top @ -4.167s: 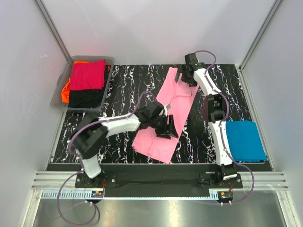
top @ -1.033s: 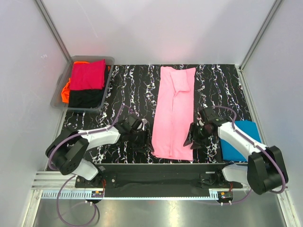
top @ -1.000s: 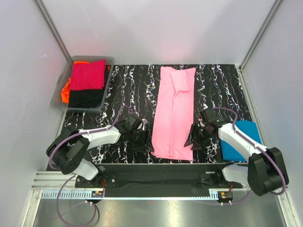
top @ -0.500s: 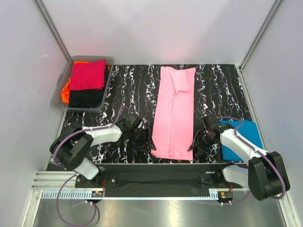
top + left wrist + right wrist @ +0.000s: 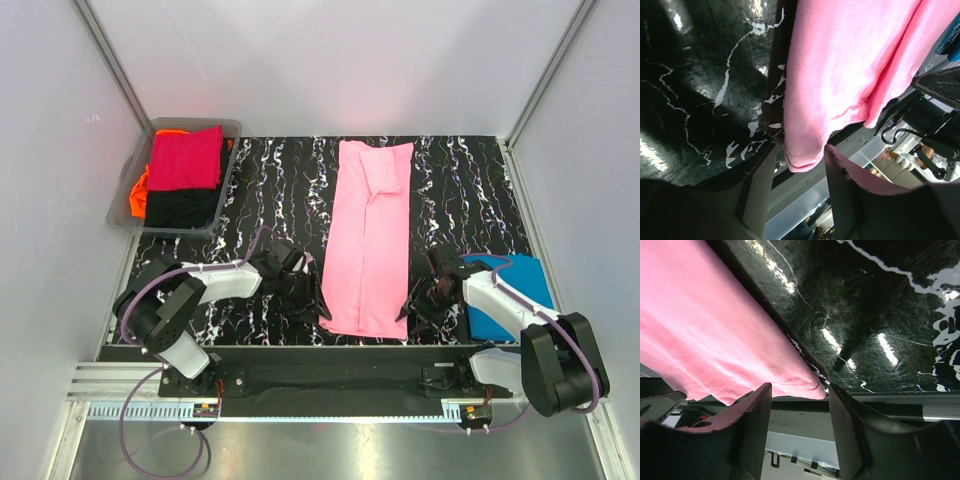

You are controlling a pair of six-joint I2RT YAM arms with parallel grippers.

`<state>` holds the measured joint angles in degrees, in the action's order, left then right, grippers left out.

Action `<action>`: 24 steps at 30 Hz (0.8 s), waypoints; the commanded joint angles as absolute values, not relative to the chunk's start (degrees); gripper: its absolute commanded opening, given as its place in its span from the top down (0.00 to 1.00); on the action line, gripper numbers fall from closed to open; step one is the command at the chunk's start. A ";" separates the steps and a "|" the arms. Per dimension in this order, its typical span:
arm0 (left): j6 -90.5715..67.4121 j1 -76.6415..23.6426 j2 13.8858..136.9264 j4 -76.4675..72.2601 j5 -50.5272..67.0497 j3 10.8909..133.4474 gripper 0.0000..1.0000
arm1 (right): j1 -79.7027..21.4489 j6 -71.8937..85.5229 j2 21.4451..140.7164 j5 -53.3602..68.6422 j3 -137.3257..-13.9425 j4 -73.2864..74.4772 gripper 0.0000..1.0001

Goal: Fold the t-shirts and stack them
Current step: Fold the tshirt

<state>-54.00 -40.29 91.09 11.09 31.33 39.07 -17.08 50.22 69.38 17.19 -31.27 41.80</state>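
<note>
Black marbled desk point(image 5: 270, 190): long folded light pink cloth t-shirt point(image 5: 368, 240) lies lengthwise at centre. Folded bright blue cloth t-shirt point(image 5: 527, 274) at near right edge. Left pincer point(image 5: 318, 302) and right pincer point(image 5: 406, 307), jaws apart, each straddle a near pink corner.

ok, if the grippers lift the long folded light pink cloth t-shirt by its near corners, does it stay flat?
Probably not: the light pink t-shirt looks floppy, its hem corner curling soft between the left gripper's open fingers. Likely light: the layers look thin. It may slide on the glossy black table.
</note>
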 commanded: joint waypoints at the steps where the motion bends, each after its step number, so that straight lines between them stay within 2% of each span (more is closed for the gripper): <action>1: -52.74 -40.25 93.60 11.34 31.46 39.55 0.51 | -16.88 52.47 68.91 17.66 -31.64 42.01 0.43; 8: -51.86 -40.25 94.75 11.25 31.20 39.99 0.57 | -16.87 50.01 69.52 16.88 -35.23 40.96 0.39; 11: -51.16 -40.25 94.31 11.25 31.55 39.73 0.52 | -16.87 47.12 70.31 13.72 -41.29 39.99 0.32; 13: -50.71 -40.25 93.52 11.25 31.90 39.03 0.43 | -16.96 43.61 73.64 10.74 -45.68 39.81 0.24; 16: -49.93 -40.25 88.01 12.56 30.42 38.32 0.37 | -16.96 38.42 80.75 8.80 -54.56 39.29 0.16; 17: -48.70 -40.25 86.67 14.83 29.71 38.49 0.36 | -16.88 37.19 82.86 8.79 -59.02 39.20 0.10; 22: -44.92 -38.24 78.85 20.90 27.86 40.25 0.34 | -16.96 31.64 98.06 7.04 -75.89 39.02 0.00; 24: -42.99 -37.18 77.35 23.64 27.95 41.13 0.34 | -16.96 31.64 104.46 5.28 -80.40 39.90 0.00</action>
